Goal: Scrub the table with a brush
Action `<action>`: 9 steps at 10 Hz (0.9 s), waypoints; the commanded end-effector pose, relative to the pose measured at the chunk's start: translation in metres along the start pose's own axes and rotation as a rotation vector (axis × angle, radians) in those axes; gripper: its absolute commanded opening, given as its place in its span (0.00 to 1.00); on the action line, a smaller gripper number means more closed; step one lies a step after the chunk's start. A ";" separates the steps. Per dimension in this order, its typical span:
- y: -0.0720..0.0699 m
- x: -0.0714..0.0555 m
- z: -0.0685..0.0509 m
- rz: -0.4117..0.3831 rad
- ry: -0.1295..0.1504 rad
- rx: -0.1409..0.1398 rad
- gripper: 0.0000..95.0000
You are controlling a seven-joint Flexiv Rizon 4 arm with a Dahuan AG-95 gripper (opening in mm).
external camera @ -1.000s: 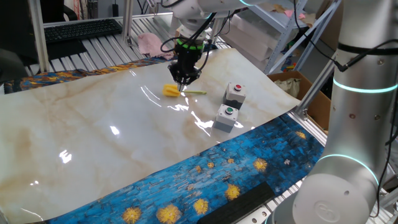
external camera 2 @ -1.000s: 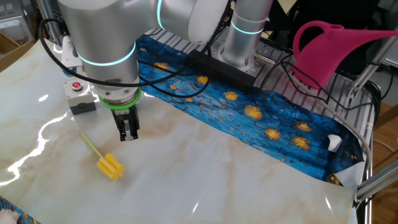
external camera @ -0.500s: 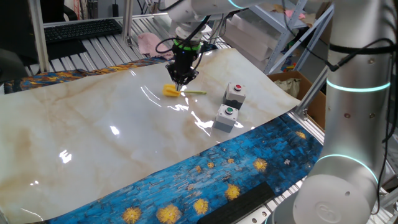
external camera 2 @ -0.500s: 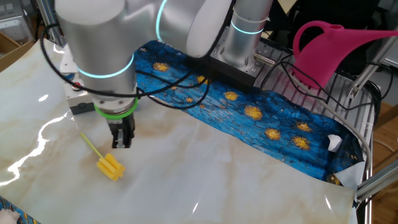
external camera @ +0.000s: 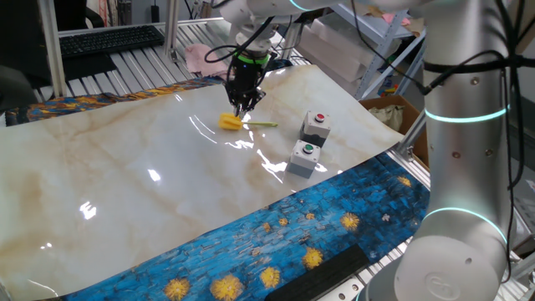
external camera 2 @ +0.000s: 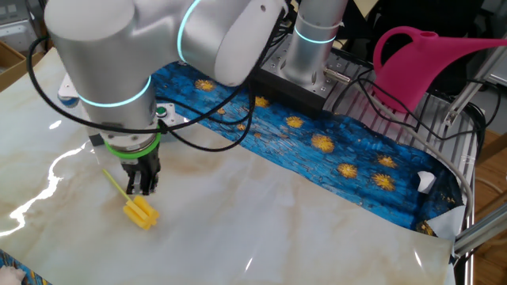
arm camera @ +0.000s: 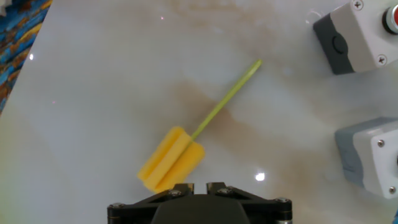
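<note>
The brush lies flat on the glossy cream marble table (external camera: 125,184). Its yellow head (external camera: 230,122) points left and its thin yellow-green handle runs right. It also shows in the other fixed view (external camera 2: 140,212) and the hand view (arm camera: 171,158). My gripper (external camera: 243,107) hangs just above the table over the brush head, fingers close together and holding nothing. In the other fixed view the gripper (external camera 2: 141,188) is right above the head. In the hand view the fingertips (arm camera: 199,186) sit at the bottom edge, next to the head.
Two grey button boxes, one red-topped (external camera: 315,126) and one green-topped (external camera: 304,158), stand right of the brush handle; they also show at the hand view's right edge (arm camera: 357,37). A blue cloth with yellow swirls (external camera: 276,242) borders the table. A pink watering can (external camera 2: 428,55) stands beyond it.
The gripper has moved from beside the brush to directly over its yellow head. The brush has not moved.
</note>
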State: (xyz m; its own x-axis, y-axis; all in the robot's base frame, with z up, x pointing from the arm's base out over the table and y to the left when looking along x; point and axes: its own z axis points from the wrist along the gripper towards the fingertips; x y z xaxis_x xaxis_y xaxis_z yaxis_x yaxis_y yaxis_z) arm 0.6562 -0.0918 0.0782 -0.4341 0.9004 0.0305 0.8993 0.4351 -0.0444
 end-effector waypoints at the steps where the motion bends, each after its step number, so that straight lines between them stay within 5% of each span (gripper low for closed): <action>1: 0.006 -0.009 0.000 0.019 -0.001 -0.003 0.40; 9: 0.026 -0.040 0.009 0.160 0.000 -0.065 0.40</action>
State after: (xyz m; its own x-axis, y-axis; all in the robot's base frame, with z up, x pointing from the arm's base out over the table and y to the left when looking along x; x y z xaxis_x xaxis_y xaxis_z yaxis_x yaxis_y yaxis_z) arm 0.6975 -0.1169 0.0665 -0.2803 0.9595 0.0264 0.9599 0.2799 0.0171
